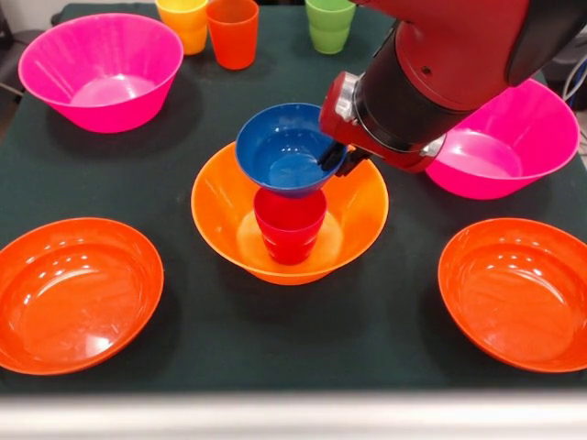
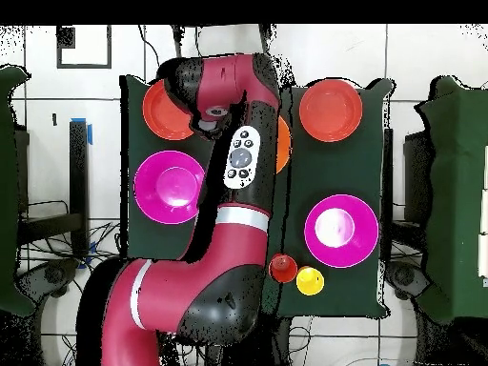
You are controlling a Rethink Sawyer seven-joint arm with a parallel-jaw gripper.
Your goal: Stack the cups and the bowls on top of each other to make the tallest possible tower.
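Observation:
The large orange bowl [image 1: 216,203] stands upright in the middle of the table. The red cup [image 1: 290,226] stands in it, open end up. The small blue bowl [image 1: 280,151] is held upright above the red cup. My gripper [image 1: 337,162] reaches in from the right and is shut on the blue bowl's right rim, one finger inside and one outside. The yellow cup [image 1: 184,22], orange cup [image 1: 233,33] and green cup [image 1: 329,25] stand in a row at the far edge. In the overhead view the arm hides the tower, apart from a sliver of the orange bowl [image 2: 283,143].
Two large pink bowls sit at far left [image 1: 103,71] and at right [image 1: 514,137]. Two shallow red-orange bowls sit at near left [image 1: 73,293] and near right [image 1: 518,293]. The dark green table [image 1: 293,339] ends at a pale front edge.

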